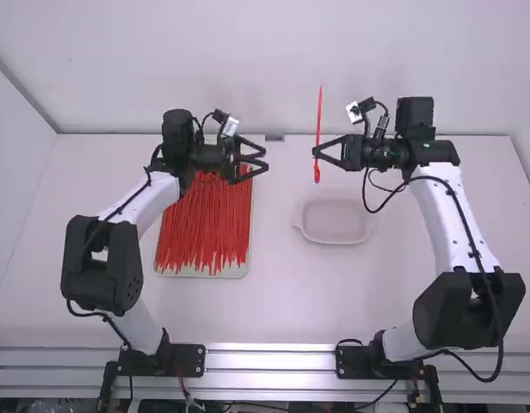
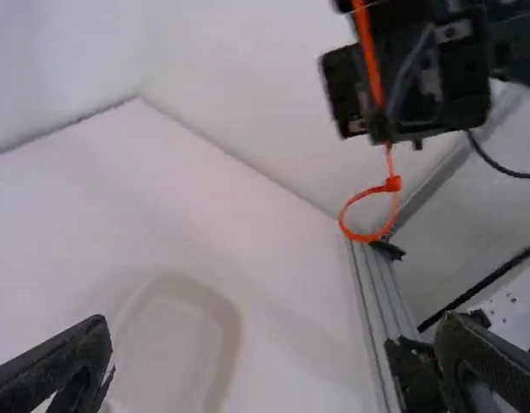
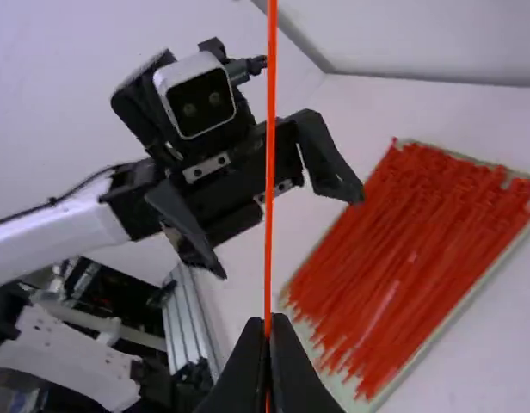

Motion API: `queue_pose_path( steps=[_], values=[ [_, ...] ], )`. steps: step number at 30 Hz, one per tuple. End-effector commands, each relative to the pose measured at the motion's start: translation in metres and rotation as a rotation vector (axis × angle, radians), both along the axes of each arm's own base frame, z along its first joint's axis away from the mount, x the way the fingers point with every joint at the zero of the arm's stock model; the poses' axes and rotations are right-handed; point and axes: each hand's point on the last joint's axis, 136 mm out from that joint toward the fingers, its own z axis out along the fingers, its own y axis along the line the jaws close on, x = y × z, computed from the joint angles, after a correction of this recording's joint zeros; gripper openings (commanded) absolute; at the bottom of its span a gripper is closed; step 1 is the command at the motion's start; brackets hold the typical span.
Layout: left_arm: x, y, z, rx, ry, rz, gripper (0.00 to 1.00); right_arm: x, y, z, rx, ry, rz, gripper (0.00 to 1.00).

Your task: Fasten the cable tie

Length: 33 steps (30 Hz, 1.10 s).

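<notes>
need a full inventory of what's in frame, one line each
cable tie: 1, red, held upright above the table between the arms, small loop at its lower end
loose cable ties: one pile, too many to count, red, on the tray
tray: 1, pale, on the table's left half
container: 1, translucent white, on the table right of the tray
table: 1, white
left pincer: 1, black, open, over the tray's far end
right pincer: 1, black, shut on the cable tie just above its loop
</notes>
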Motion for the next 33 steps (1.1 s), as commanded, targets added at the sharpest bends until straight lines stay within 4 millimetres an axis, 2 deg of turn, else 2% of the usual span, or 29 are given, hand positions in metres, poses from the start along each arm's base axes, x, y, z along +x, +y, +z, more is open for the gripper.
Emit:
queue_pose_path(
  steps=[1,3,8,13,19,22,27,33],
  values=[
    [0.019,0.009,-0.018,0.089,-0.065,0.119,0.99,0.004,-0.005,0.004,-0.076,-0.133,-0.009,0.00],
    [0.016,0.011,-0.033,0.130,-0.035,0.125,0.99,0.009,-0.005,-0.009,-0.107,-0.128,-0.030,0.00],
    [0.008,0.012,-0.047,0.163,0.004,0.107,0.99,0.020,-0.011,-0.040,-0.165,-0.092,-0.101,0.00],
    [0.004,0.024,-0.059,0.198,0.021,0.115,0.99,0.023,-0.021,-0.072,-0.170,-0.084,-0.127,0.00],
    [0.009,0.040,-0.078,0.275,0.101,0.194,0.99,0.020,-0.028,-0.109,-0.180,-0.068,-0.152,0.00],
    [0.003,0.039,-0.083,0.292,0.104,0.175,0.99,0.026,-0.036,-0.148,-0.253,-0.007,-0.269,0.00],
    [-0.002,0.039,-0.088,0.316,0.085,0.154,0.99,0.024,-0.033,-0.184,-0.312,-0.009,-0.345,0.00],
    [-0.002,0.045,-0.098,0.351,0.115,0.183,0.99,0.019,-0.049,-0.226,-0.478,0.026,-0.461,0.00]
  ],
)
